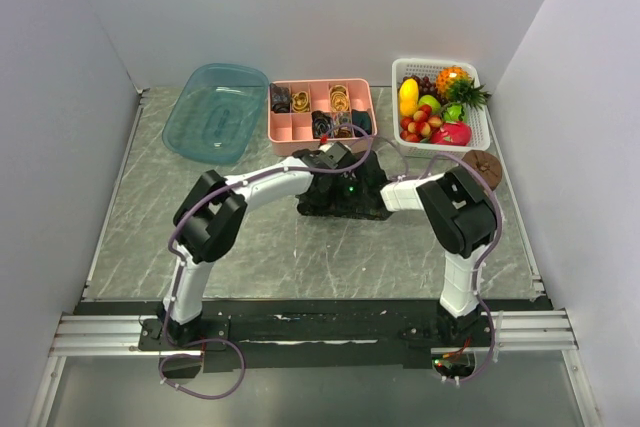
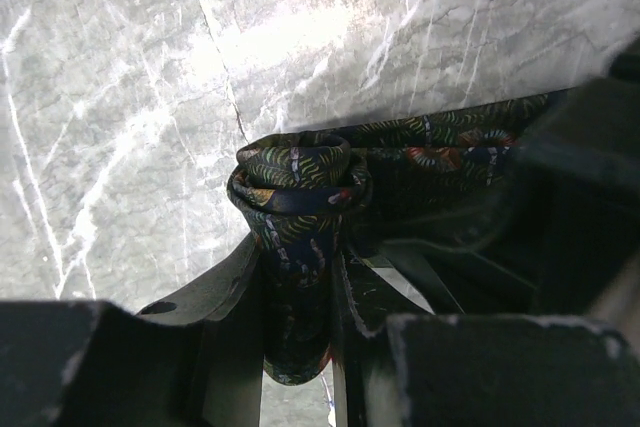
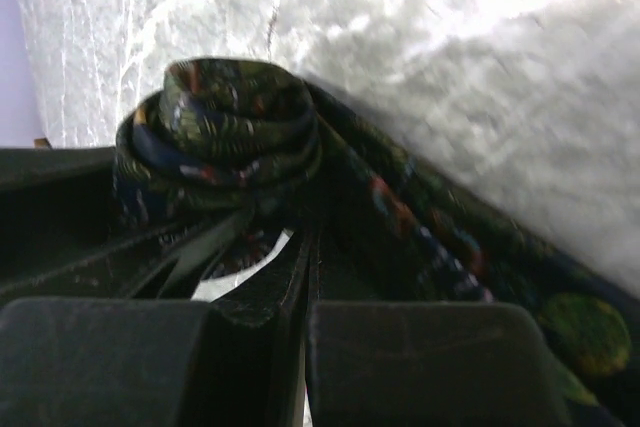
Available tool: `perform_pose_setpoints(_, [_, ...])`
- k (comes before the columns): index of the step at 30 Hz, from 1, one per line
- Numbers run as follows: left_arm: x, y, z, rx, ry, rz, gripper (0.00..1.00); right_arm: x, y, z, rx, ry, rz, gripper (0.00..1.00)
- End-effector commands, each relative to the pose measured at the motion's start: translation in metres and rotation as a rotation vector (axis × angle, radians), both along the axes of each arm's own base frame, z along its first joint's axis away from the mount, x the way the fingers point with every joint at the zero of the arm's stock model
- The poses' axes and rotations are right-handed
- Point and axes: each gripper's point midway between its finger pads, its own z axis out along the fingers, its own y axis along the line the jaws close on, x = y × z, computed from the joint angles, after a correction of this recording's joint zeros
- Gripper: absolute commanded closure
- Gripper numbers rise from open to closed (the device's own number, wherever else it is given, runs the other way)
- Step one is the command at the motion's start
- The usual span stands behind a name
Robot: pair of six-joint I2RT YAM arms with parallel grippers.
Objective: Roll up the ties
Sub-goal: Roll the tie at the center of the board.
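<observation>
The tie lay at the middle of the table, one end wound into a small, loose coil and the rest trailing away as a flat strip over the marbled top. It was dark cloth with a fine coloured pattern and a slight sheen; by its look it would handle as light, limp and rather slippery, with no stiffness to keep a shape, so the coil would likely slacken the moment nothing pressed on it. The best hold seemed to be across the coil's flanks, pinching every layer at once and not the outer lap alone, with the loose tail kept gently taut. The left gripper was doing much that; its fingers were closed on the lower part of the coil, which bulged out above them. The right gripper sat just beside the coil with its jaws pressed fully together — whether a fold of cloth was caught between them could not be told. Beyond the arms a pink tray already held other rolled ties in some of its compartments — a sign of how small and tight the finished roll needed to be.
</observation>
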Motion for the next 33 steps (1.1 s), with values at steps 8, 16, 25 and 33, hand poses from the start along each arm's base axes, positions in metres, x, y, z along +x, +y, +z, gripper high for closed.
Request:
perform_pose_setpoints(8, [-0.014,-0.006,-0.026,0.115,0.061,0.001,0.99,0.007,-0.024,0.044,0.086,-0.109,-0.048,1.0])
perform_pose_setpoints(16, [-0.012,-0.02,-0.023,0.105,0.065,0.005,0.87,0.006,-0.031,0.036,0.086,-0.092,-0.062,1.0])
perform_pose_setpoints(25, [-0.01,-0.044,-0.012,0.008,0.05,0.011,0.55,0.003,-0.038,0.023,0.098,-0.054,-0.083,1.0])
perform_pose_setpoints(33, [-0.008,-0.059,0.01,-0.085,-0.012,0.017,0.51,0.005,-0.044,0.019,0.129,-0.036,-0.101,1.0])
